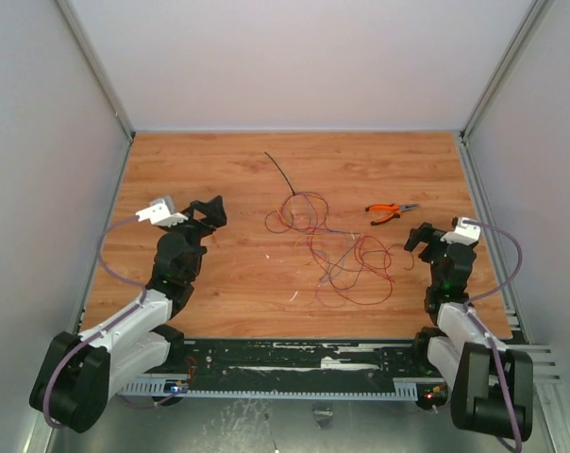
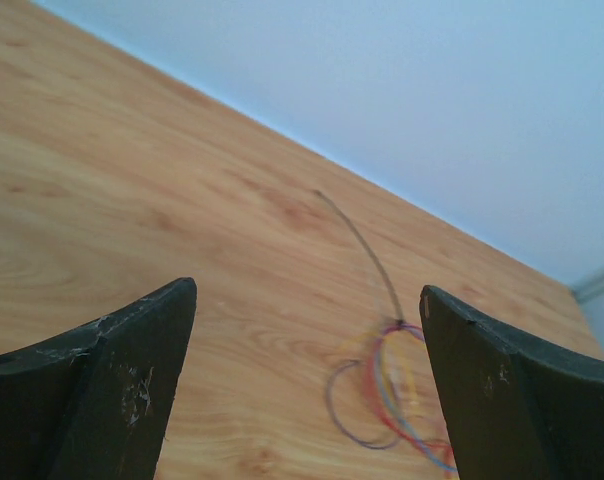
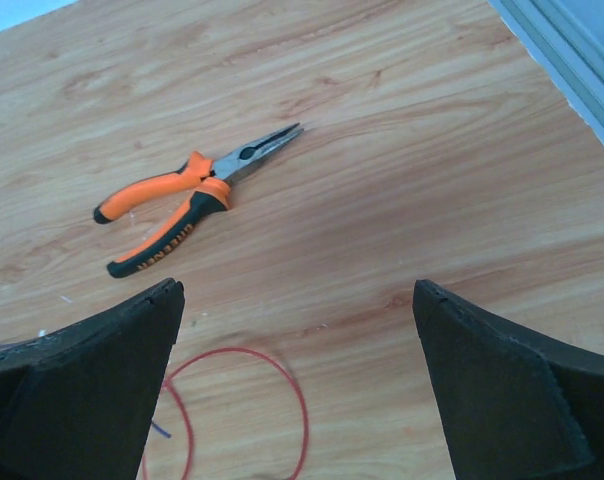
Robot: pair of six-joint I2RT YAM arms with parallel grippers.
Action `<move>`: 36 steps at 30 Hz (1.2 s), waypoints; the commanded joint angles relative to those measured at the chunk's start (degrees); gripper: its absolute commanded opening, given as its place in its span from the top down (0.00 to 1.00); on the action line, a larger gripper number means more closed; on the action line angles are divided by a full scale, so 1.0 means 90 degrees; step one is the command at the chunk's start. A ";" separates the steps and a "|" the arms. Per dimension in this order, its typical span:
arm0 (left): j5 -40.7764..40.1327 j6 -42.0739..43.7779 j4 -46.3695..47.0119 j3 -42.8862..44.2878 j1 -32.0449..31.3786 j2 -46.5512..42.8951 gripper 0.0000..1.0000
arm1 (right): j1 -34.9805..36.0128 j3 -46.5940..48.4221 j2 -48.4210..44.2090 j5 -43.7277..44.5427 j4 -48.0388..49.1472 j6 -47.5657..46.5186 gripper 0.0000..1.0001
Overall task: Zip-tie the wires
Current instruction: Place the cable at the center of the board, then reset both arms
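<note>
Your left claw (image 1: 212, 213) and right claw (image 1: 420, 236) both hang released, empty. You're at the start: wires (image 1: 334, 253) loose, tie (image 1: 282, 176) at their far edge. Gather them first.

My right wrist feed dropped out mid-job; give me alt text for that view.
The open right pincer hovers above the wooden table, holding nothing. Orange-handled pliers lie at the upper left of the frame, and a red loop of the wires curls on the table beneath the pincer.

Zip tie (image 1: 281, 174) head too small to tell; wires (image 2: 387, 390) cut off at L-wrist view's btm edge.
</note>
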 commanded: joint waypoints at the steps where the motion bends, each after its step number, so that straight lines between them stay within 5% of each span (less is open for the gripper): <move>1: -0.1485 0.0671 0.0278 -0.0347 0.0040 -0.0340 0.02 | -0.0042 -0.0419 0.0469 0.0251 0.2098 -0.0409 0.01; 8: -0.2068 0.0905 0.0423 -0.0724 0.0187 -0.0231 0.02 | 0.0417 -0.0811 0.1470 0.0362 0.4461 -0.0978 0.01; 13: -0.1955 0.1347 0.0641 -0.0881 0.0479 -0.0123 0.02 | 0.1183 -0.1010 0.3313 0.0544 0.6889 -0.1703 0.01; 16: -0.1859 0.1424 0.0901 -0.1037 0.0837 -0.0038 0.02 | 0.1469 -0.0433 0.3092 0.1038 0.5386 -0.1798 0.01; 22: -0.1567 0.2170 0.1443 -0.1108 0.1402 0.0646 0.02 | 0.1452 -0.0184 0.3371 0.1289 0.5335 -0.1677 0.01; 29: -0.0689 0.3018 0.4432 -0.1737 0.1316 0.2708 0.02 | 0.1453 -0.0150 0.3304 0.1293 0.5122 -0.1659 0.01; 32: -0.0352 0.3007 0.3877 -0.1596 0.1364 0.2611 0.02 | 0.1455 -0.0144 0.3304 0.1294 0.5131 -0.1664 0.01; 35: -0.0227 0.3037 0.4671 -0.1648 0.1487 0.3268 0.02 | 0.1454 -0.0153 0.3324 0.1294 0.5184 -0.1662 0.01; 36: -0.0201 0.2913 0.3882 -0.1411 0.1476 0.3054 0.02 | 0.1450 -0.0163 0.3327 0.1295 0.5188 -0.1668 0.01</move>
